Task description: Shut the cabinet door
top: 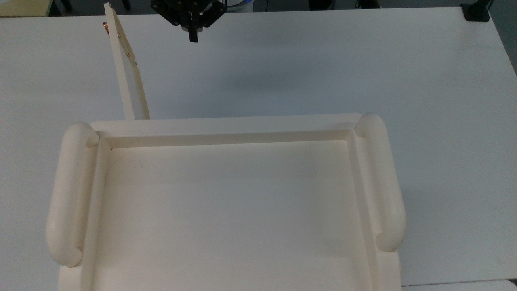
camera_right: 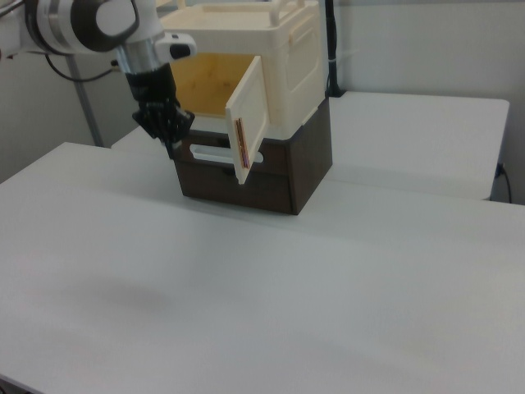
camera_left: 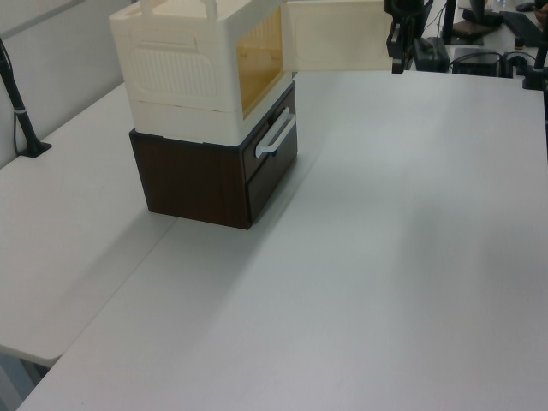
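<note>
The cream-white cabinet [top: 222, 123] has a recessed tray top with two thick tube handles. Its cabinet door [top: 128, 81] stands open, swung out from the front's left corner in the top view, with a small copper handle [top: 106, 28] near its free edge. In the left view the cabinet door [camera_left: 334, 34] faces the camera; in the right view the cabinet door [camera_right: 250, 123] stands at a slant in front of part of the orange-lit opening. My gripper [top: 193, 37] is shut on nothing, hanging above the table to the top view's right of the door's free end, apart from it. It also hangs by the door as gripper [camera_left: 396, 62] and gripper [camera_right: 175, 144].
The cabinet sits on a dark brown drawer unit [camera_left: 197, 180] with a white bar handle [camera_left: 276, 137]. A wide white table [top: 323, 60] stretches around. A black clamp [top: 476, 12] sits at the far corner, and a black post [camera_left: 21, 111] stands at the left view's left.
</note>
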Available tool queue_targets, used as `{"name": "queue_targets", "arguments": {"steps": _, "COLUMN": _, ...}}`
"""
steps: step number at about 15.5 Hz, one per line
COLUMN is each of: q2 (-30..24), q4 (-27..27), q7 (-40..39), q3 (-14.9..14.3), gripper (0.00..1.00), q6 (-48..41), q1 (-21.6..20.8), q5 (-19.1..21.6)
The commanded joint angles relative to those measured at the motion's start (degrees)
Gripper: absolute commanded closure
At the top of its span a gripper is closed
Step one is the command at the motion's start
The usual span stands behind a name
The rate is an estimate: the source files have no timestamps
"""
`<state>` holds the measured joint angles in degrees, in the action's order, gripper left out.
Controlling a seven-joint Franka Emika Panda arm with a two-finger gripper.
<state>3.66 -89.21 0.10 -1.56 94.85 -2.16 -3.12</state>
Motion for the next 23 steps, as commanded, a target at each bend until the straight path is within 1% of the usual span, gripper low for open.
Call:
{"name": "queue_targets", "arguments": {"steps": 1, "q2": -0.9, "q4": 5.3, "q7": -1.1, "q3": -0.2, "gripper": 1.0, "q6": 0.3, "q1": 1.5, "q5": 0.9}}
{"name": "queue_targets", "arguments": {"steps": 3, "q2": -0.9, "q4": 8.0, "q7": -0.9, "q3": -0.3, "gripper": 1.0, "q6": 1.1, "q1": 2.1, "q5": 0.8}}
{"name": "queue_targets", "arguments": {"steps": 6, "q2": -0.9, "q4": 11.5, "q7": -0.4, "q3": -0.5, "gripper": 1.0, "q6": 4.8, "q1": 3.7, "q5": 0.8}}
{"name": "queue_targets", "arguments": {"steps": 10, "q2": -1.1, "q4": 12.5, "q7": -0.5, "q3": -3.1, "gripper": 1.0, "q6": 13.8, "q1": 5.4, "q5": 0.8}}
{"name": "queue_targets", "arguments": {"steps": 13, "q2": -0.5, "q4": 12.0, "q7": -1.0, "q3": -6.6, "gripper": 1.0, "q6": 19.3, "q1": 5.4, "q5": 0.8}}
{"name": "queue_targets", "arguments": {"steps": 14, "q2": 0.3, "q4": 11.9, "q7": -1.2, "q3": -7.7, "gripper": 1.0, "q6": 20.5, "q1": 5.4, "q5": 1.0}}
{"name": "queue_targets", "arguments": {"steps": 16, "q2": 1.8, "q4": 11.3, "q7": -1.2, "q3": -8.5, "gripper": 1.0, "q6": 21.1, "q1": 5.5, "q5": 1.1}}
{"name": "queue_targets", "arguments": {"steps": 20, "q2": 3.6, "q4": 9.9, "q7": -1.7, "q3": -8.5, "gripper": 1.0, "q6": 20.8, "q1": 5.5, "q5": 1.3}}
{"name": "queue_targets", "arguments": {"steps": 23, "q2": 4.0, "q4": 8.5, "q7": -1.3, "q3": -7.6, "gripper": 1.0, "q6": 20.5, "q1": 5.0, "q5": 2.2}}
